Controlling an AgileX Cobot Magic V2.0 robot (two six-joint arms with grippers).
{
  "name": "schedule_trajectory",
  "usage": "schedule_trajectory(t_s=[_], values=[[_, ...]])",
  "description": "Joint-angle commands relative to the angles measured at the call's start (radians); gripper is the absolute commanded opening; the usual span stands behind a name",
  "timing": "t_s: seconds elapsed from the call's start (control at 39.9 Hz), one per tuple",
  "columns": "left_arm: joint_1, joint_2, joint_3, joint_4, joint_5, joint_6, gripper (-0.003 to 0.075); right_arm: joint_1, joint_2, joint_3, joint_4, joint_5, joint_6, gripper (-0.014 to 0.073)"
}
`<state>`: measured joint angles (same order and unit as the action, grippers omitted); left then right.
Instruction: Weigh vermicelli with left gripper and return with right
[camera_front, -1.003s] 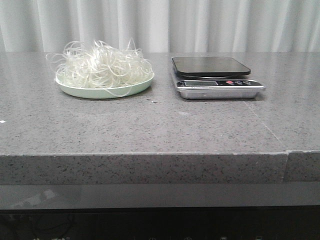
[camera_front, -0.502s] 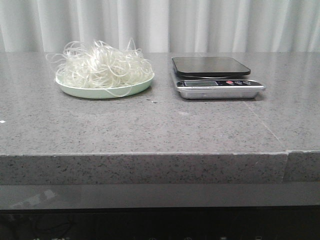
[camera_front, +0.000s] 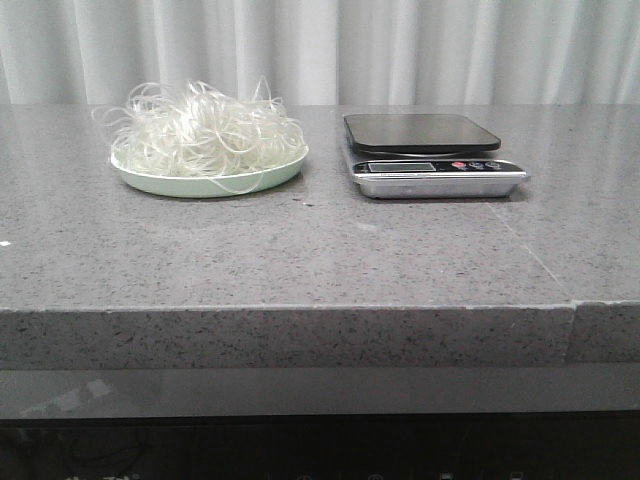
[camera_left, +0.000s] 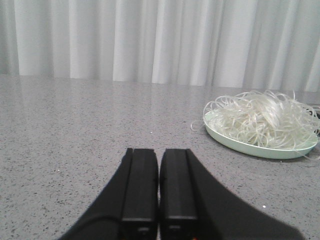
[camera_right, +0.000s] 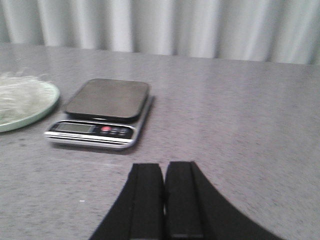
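While vermicelli (camera_front: 205, 132) fills plate (camera_front: 205, 184), scale (camera_front: 432, 155) sits apart.

Count, table surface: one tangle of vermicelli (camera_front: 205, 135), a single heap, strands too many and too fine to number. One pale green plate (camera_front: 215, 183) under it. One kitchen scale (camera_front: 432, 155), with one dark weighing platform (camera_front: 420, 131), one display window (camera_front: 413, 167), one red button (camera_front: 459, 165); the dark buttons beside it too small to count. Two grippers seen from the wrists: left gripper (camera_left: 159, 187), right gripper (camera_right: 164, 200), two fingers each.
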<state>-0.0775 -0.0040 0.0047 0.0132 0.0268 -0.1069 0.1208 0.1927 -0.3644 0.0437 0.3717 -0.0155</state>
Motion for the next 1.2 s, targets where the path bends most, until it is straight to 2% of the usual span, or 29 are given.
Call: schedule_trajectory(t_s=[0.0, 0.18, 0.38, 0.85, 1.18], values=[[0.000, -0.023, 0.037, -0.001, -0.087, -0.010, 0.0155, -0.058, -0.069, 0.092, -0.002, -0.155, 0.001, 0.0164], [0.000, -0.023, 0.037, -0.001, -0.087, -0.010, 0.0155, -0.090, -0.173, 0.252, -0.002, -0.224, 0.001, 0.0164], [0.000, -0.023, 0.037, -0.001, -0.087, -0.010, 0.0155, -0.096, -0.220, 0.384, -0.001, -0.372, 0.001, 0.0164], [0.000, -0.023, 0.037, -0.001, -0.087, -0.010, 0.0155, -0.099, -0.219, 0.387, -0.001, -0.382, 0.001, 0.0164], [0.000, -0.023, 0.037, -0.001, -0.087, -0.010, 0.0155, -0.099, -0.219, 0.387, -0.001, -0.448, 0.009, 0.0164]])
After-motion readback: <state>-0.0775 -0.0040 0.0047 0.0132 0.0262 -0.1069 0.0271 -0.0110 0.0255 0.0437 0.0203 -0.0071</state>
